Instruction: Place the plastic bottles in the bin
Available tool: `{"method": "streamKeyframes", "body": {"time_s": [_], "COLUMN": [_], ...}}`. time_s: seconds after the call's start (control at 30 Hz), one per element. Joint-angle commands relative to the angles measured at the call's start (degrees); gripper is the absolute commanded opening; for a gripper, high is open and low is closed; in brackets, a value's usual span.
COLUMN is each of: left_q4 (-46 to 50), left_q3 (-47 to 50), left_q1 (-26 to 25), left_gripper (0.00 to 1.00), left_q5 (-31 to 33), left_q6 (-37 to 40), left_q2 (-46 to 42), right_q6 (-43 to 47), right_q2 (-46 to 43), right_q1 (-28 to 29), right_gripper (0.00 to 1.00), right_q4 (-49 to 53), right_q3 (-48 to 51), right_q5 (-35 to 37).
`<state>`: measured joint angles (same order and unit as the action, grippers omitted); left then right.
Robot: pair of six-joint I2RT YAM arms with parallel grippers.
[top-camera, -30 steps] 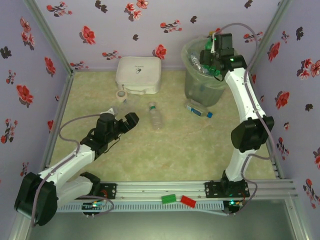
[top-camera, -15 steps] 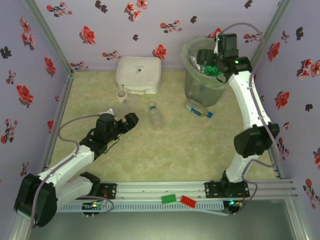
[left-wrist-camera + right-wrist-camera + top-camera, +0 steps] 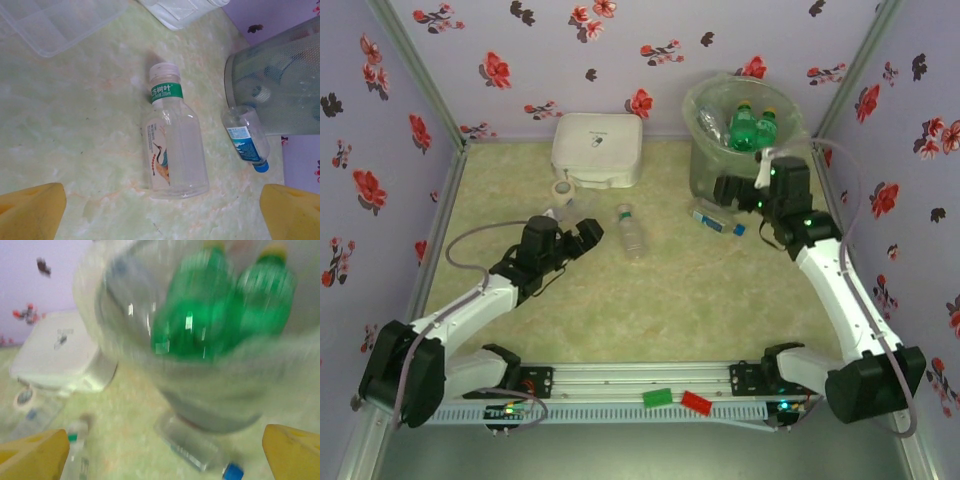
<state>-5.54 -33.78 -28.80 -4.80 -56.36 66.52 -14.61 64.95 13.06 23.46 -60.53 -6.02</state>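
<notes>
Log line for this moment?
left tool open, facing clear bottle; right tool open, empty; green bottles in bin; blue-capped bottle beside bin

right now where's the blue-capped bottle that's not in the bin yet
In the top view the blue-capped bottle lies on its side, right of centre, at the foot of the bin, to the right of the green-labelled clear bottle.

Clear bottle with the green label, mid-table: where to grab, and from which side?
The bottle lies flat on its side, cap toward the white box. Come from above, jaws straddling the wide body below the green label. Bare table lies along both long sides.
</notes>
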Motion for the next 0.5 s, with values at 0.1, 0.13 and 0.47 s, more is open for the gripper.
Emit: {"method": "streamKeyframes", "body": {"time_s": [0.1, 0.13, 0.47], "left_q4": [-1.17, -1.23, -1.36], "left_q3": [-2.92, -3.21, -5.51], "left_q1": [0.32, 0.23, -1.28], "left_gripper": [1.00, 1.00, 1.00], "left_q5": [-1.85, -2.12, -2.41], "left_q6": [0.16, 0.09, -0.33], "left_q2": [2.71, 3.14, 5.58], "right_q6": [-3.34, -2.91, 6.70], "right_q2": [-2.77, -2.07, 13.79], "right_q1": [0.92, 0.99, 0.87], "right_gripper": [1.00, 1.00, 1.00], "right_q4": [-8.10, -8.97, -15.88], "right_q3": [13.77, 14.93, 14.19], "right_q5": [-4.19, -4.33, 1.62]}}
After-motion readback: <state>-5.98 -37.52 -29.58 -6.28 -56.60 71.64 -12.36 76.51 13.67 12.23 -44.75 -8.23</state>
